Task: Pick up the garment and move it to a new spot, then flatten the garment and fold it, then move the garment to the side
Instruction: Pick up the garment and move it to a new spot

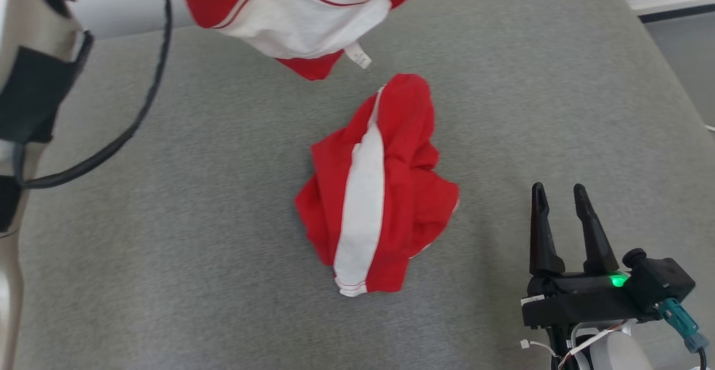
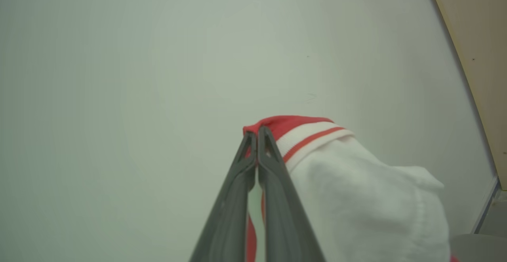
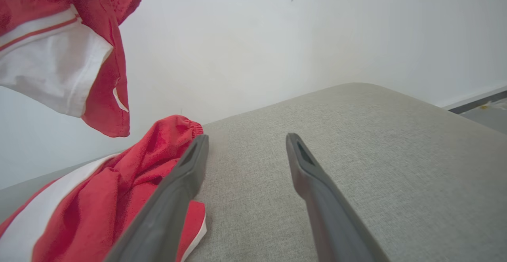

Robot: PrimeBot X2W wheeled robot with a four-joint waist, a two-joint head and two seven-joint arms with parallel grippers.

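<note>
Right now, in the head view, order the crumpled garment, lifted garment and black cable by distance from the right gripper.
1. Crumpled garment, lying just left of the right gripper.
2. Lifted garment, hanging at the top.
3. Black cable, far left.

Two red-and-white garments.

1) hanging garment (image 1: 301,18): held up in the air over far part of the grey padded surface (image 1: 167,258), not touching it. Red fabric w/ a broad white panel, thin red stripe along the white edge, small white label dangling at lower edge. Pinched at the striped hem between the closed jaws of the left gripper (image 2: 256,133); the rest drooping in loose folds.

2) crumpled garment (image 1: 380,191): lying approx. in the middle of the surface, apart from no. 1. Red, bunched into a wrinkled heap, w/ one long white stripe running front to back; stitched white hem end toward the near edge.
</note>
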